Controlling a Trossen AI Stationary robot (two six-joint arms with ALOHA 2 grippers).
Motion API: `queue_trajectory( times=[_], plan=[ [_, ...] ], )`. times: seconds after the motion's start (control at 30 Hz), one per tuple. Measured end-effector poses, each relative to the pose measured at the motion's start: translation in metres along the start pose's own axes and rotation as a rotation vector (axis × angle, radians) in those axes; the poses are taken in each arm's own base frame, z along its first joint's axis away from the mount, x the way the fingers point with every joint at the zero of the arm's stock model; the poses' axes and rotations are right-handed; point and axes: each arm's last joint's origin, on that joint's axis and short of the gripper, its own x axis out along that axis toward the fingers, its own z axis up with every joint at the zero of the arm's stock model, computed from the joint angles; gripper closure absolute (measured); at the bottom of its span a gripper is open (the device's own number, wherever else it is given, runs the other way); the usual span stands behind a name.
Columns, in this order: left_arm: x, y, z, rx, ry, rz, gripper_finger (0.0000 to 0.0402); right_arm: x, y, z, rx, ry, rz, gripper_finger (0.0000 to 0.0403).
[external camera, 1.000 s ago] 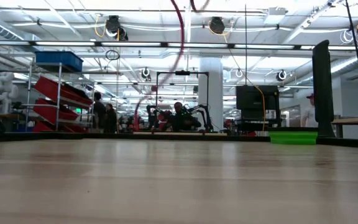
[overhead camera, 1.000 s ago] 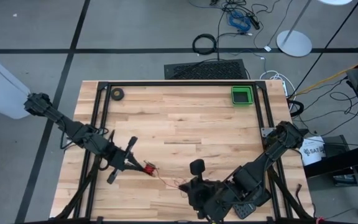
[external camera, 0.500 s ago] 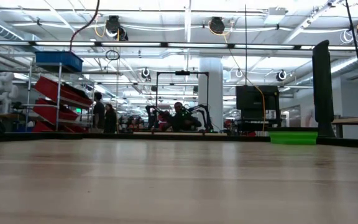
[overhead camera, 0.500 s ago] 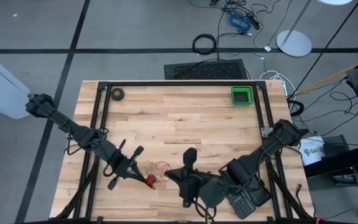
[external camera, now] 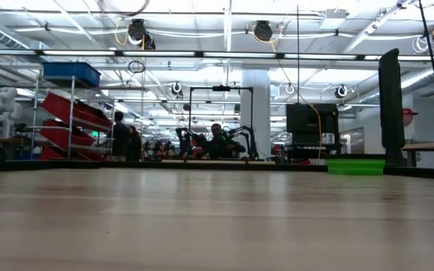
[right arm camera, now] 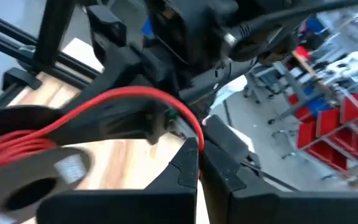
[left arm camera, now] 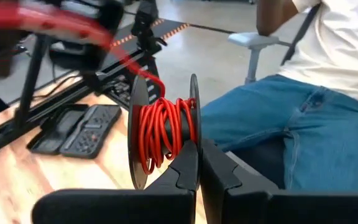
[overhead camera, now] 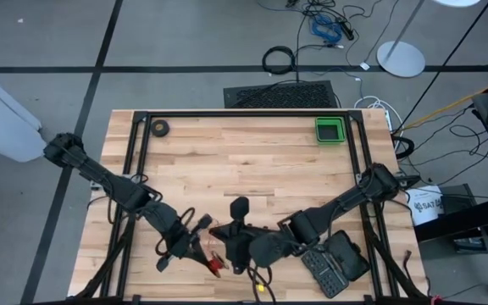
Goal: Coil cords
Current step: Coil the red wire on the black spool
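The cords are a thin red wire wound on a small black spool that is lifted over the table's near edge, left of centre. My left gripper is shut on the spool; the high view shows the gripper beside it. My right gripper is shut on the loose red wire that arcs from the spool to its fingertips; in the high view this gripper stands close to the spool's right. My left gripper pinches the rim of one of the spool's flanges between its two fingers. The fingers point nearly level toward the table's near edge. The spool stands on edge, clear of the table. My right gripper pinches the loose red wire's end stretch between its fingertips, coming nearly level from the table's right. The wire curves slack back to the spool.
A green tray sits at the far right and a dark tape roll at the far left. A black keypad case lies at the near right. A seated person is just beyond the near edge.
My left gripper has carried the spool toward the table's near edge and somewhat to the right. My right gripper has swung toward the left, close to the spool, and has turned. The wire that trailed out on the table between them is now a short raised loop.
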Motion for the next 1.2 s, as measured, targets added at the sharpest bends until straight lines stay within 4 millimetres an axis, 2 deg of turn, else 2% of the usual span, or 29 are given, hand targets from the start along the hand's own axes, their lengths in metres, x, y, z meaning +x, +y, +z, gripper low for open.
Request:
queue_trajectory(
  times=[0.17, 0.37, 0.87, 1.0, 1.2],
  plan=[
    [0.012, 0.004, 0.009, 0.038, -0.005, -0.005, 0.0396, 0.006, -0.005, -0.003, 0.05, -0.018, 0.094, 0.0403],
    [0.011, 0.005, 0.021, 0.07, -0.038, -0.003, 0.0396, 0.006, -0.003, -0.005, 0.057, -0.008, 0.152, 0.0403],
    [0.012, -0.009, 0.038, 0.241, -0.159, 0.028, 0.0396, 0.011, -0.002, -0.012, 0.094, 0.014, 0.299, 0.0403],
    [0.012, -0.013, 0.043, 0.291, -0.19, 0.051, 0.0396, 0.011, -0.001, -0.013, 0.122, 0.005, 0.404, 0.0403],
    [0.011, -0.022, 0.047, 0.345, -0.183, 0.119, 0.0396, 0.012, -0.001, -0.016, 0.134, 0.036, 0.421, 0.0403]
  ],
)
